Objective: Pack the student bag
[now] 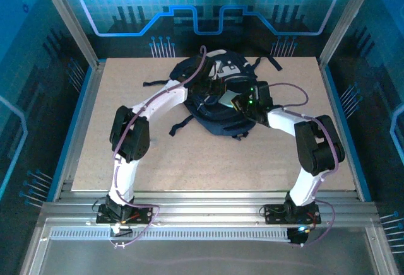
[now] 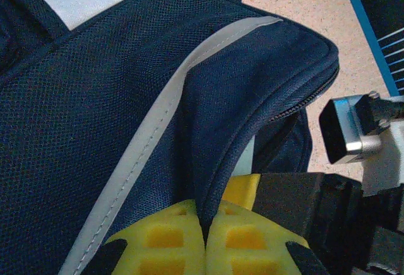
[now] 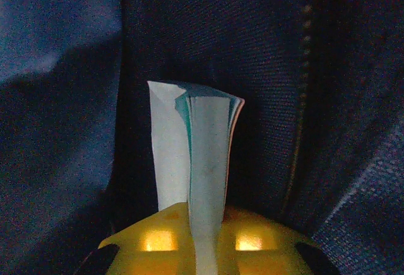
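Student bag (image 1: 211,120): left arm (image 1: 158,101), right arm (image 1: 284,120) reaching in.

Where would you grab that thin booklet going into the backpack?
Pinch the booklet across its flat faces at the near end, coming from outside the opening, as the right gripper does. It is thin, and its far end points into the student bag, so probably only the near end is reachable.

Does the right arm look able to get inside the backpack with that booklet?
Likely yes: the left gripper pinches the backpack's fabric by the zipper, and the right gripper, clamped on the booklet, sits between dark fabric walls, unobstructed.
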